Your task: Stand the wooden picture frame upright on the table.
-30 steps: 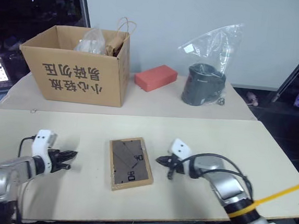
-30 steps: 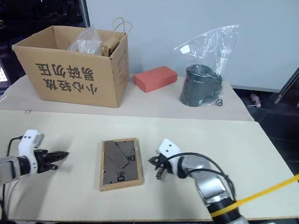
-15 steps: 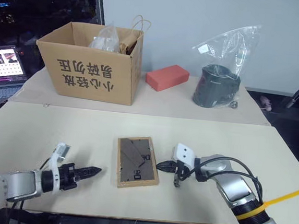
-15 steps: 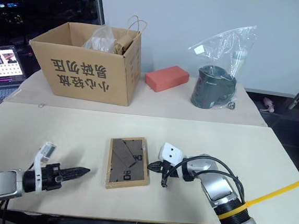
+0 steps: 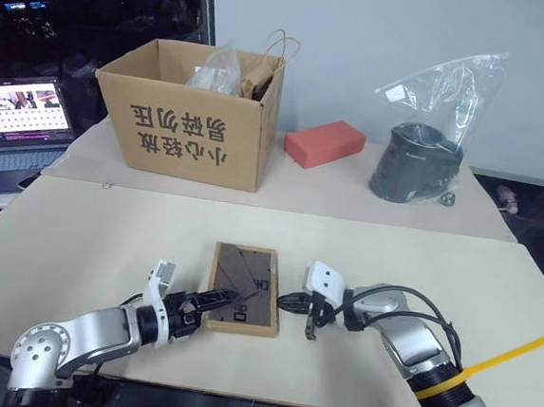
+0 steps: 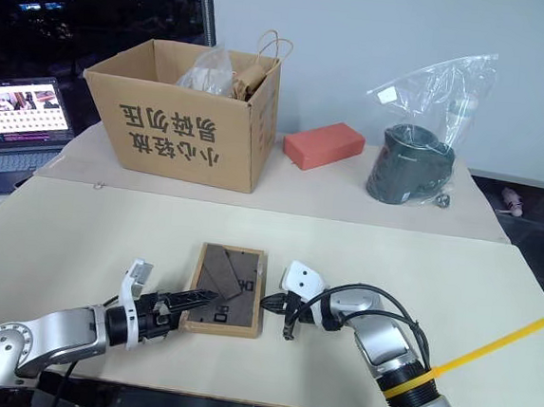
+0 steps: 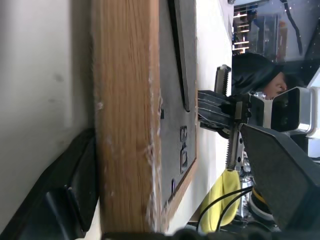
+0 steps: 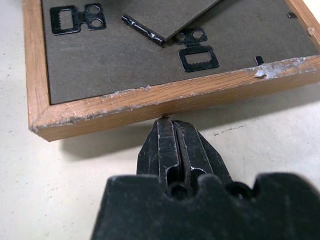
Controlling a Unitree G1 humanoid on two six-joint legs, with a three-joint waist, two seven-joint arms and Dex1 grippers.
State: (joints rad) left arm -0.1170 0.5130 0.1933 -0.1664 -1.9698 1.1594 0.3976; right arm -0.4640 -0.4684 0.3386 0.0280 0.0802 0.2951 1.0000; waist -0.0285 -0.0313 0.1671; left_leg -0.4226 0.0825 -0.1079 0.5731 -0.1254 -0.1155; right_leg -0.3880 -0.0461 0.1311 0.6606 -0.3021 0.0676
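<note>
A: We see one wooden picture frame [image 5: 244,289], light wood, dark fibreboard back up, flat on the pale table [image 5: 78,244], lower centre.
B: Two hands: left hand [image 5: 214,302] spread over its near-left corner, right hand [image 8: 172,145] pressed together, tip at the edge.

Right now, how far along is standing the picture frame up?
Done: nothing; the wooden picture frame lies back-up on the table. In hand: the open left pincer straddles its near-left edge, and the shut right pincer presses the opposite edge. Left: lift it and stand it upright.
</note>
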